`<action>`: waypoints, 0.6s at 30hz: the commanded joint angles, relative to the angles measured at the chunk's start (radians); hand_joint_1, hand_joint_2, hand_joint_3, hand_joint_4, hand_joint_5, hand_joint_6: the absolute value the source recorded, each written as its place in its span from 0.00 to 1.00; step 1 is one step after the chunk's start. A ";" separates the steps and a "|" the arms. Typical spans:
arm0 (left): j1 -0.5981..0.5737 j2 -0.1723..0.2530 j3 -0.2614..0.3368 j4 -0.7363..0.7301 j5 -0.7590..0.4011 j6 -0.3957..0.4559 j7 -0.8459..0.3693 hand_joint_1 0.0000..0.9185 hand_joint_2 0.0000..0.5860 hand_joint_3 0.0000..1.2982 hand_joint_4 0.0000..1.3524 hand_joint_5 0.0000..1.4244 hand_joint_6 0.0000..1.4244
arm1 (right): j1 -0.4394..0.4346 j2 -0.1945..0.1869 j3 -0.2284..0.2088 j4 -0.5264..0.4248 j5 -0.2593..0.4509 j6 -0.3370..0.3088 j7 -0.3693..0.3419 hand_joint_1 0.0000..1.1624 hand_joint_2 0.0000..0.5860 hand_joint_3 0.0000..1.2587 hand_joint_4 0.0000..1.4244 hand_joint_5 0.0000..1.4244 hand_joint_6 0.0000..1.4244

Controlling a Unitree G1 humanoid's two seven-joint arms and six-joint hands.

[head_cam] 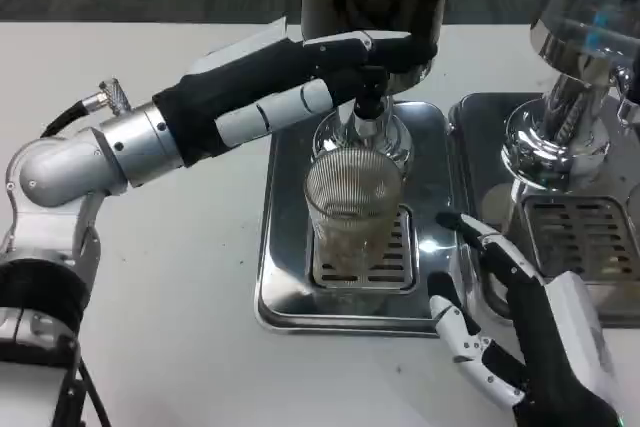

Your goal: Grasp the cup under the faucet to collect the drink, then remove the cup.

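Ribbed glass cup (pixel 352 209) stands on the grille under the faucet (pixel 368 97), left hand (pixel 300 82) pressing the tap, right hand (pixel 520 332) spread empty beside it; we judge it slippery, breakable, best gripped mid-wall.

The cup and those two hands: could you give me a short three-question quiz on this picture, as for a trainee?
1. True or false: the cup stands on the drip tray below the faucet.
2. Which hand reaches up to the faucet? A) left hand B) right hand
3. Fill in: the right hand is beside the cup, fingers apart, holding ____.

Key: 1 true; 2 A; 3 nothing.
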 commanded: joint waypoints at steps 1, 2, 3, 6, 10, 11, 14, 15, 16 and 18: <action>0.046 0.018 -0.052 0.011 0.094 -0.036 0.005 0.00 0.36 0.13 0.03 0.06 0.01 | -0.009 0.000 -0.010 0.005 0.013 -0.009 0.005 0.35 0.76 0.20 0.13 0.13 0.16; 0.047 0.021 -0.058 0.011 0.106 -0.050 0.015 0.00 0.36 0.13 0.03 0.06 0.01 | -0.009 0.000 -0.011 0.005 0.016 -0.011 0.006 0.35 0.76 0.20 0.13 0.13 0.16; 0.048 0.022 -0.062 0.011 0.113 -0.060 0.023 0.00 0.36 0.13 0.03 0.05 0.01 | -0.009 0.000 -0.012 0.007 0.020 -0.017 0.005 0.35 0.76 0.20 0.13 0.13 0.16; 0.050 0.028 -0.080 0.015 0.139 -0.094 0.050 0.00 0.35 0.13 0.03 0.05 0.01 | -0.009 -0.002 -0.014 0.008 0.027 -0.030 0.003 0.35 0.76 0.20 0.13 0.13 0.16; 0.051 0.034 -0.101 0.015 0.163 -0.136 0.087 0.00 0.34 0.12 0.03 0.05 0.02 | -0.016 -0.008 -0.018 0.008 0.044 -0.037 0.016 0.35 0.73 0.17 0.11 0.11 0.15; 0.053 0.036 -0.105 0.014 0.168 -0.145 0.095 0.00 0.34 0.12 0.02 0.04 0.02 | -0.020 -0.010 -0.019 0.012 0.056 -0.041 0.024 0.35 0.72 0.16 0.10 0.11 0.14; 0.053 0.039 -0.114 0.015 0.182 -0.163 0.113 0.00 0.34 0.12 0.02 0.04 0.02 | -0.032 -0.013 -0.025 0.029 0.097 -0.056 0.051 0.37 0.61 0.13 0.07 0.08 0.13; 0.053 0.041 -0.118 0.018 0.187 -0.168 0.122 0.00 0.34 0.12 0.02 0.04 0.02 | -0.041 -0.015 -0.027 0.039 0.120 -0.063 0.067 0.38 0.58 0.12 0.06 0.07 0.13; 0.054 0.042 -0.121 0.019 0.186 -0.170 0.126 0.00 0.34 0.12 0.02 0.04 0.02 | -0.047 -0.017 -0.030 0.045 0.136 -0.068 0.080 0.39 0.55 0.11 0.05 0.06 0.12; 0.057 0.046 -0.127 0.018 0.189 -0.178 0.138 0.00 0.34 0.12 0.02 0.04 0.02 | -0.060 -0.019 -0.035 0.061 0.177 -0.077 0.112 0.42 0.49 0.07 0.03 0.04 0.11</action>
